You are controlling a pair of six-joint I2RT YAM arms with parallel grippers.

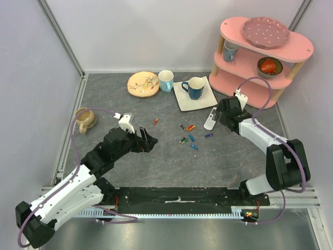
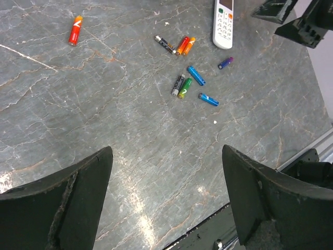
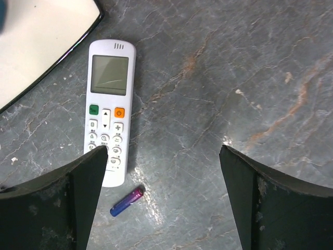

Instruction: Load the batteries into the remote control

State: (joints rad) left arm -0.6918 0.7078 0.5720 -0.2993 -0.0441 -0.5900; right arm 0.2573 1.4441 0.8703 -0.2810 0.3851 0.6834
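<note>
The remote control (image 1: 210, 119) (image 3: 108, 109) (image 2: 223, 23) is a slim white bar lying on the grey table, with its display and buttons facing up. My right gripper (image 1: 222, 112) (image 3: 162, 151) hovers open just right of it, nothing between its fingers. A purple-blue battery (image 3: 126, 202) (image 2: 225, 63) lies just past the remote's button end. Several more batteries (image 1: 190, 136) are scattered mid-table: green (image 2: 184, 87), two blue (image 2: 196, 75), dark and orange (image 2: 174, 45). A red one (image 1: 155, 121) (image 2: 75, 30) lies apart to the left. My left gripper (image 1: 146, 139) (image 2: 166, 151) is open and empty, left of the cluster.
A white square tray (image 1: 186, 101) (image 3: 36, 41) with a dark blue mug (image 1: 193, 87) sits behind the remote. A light blue mug (image 1: 166, 80) and a beige plate (image 1: 143, 84) stand at the back. The pink shelf (image 1: 260, 52) is at back right and a tan jug (image 1: 85, 119) at left.
</note>
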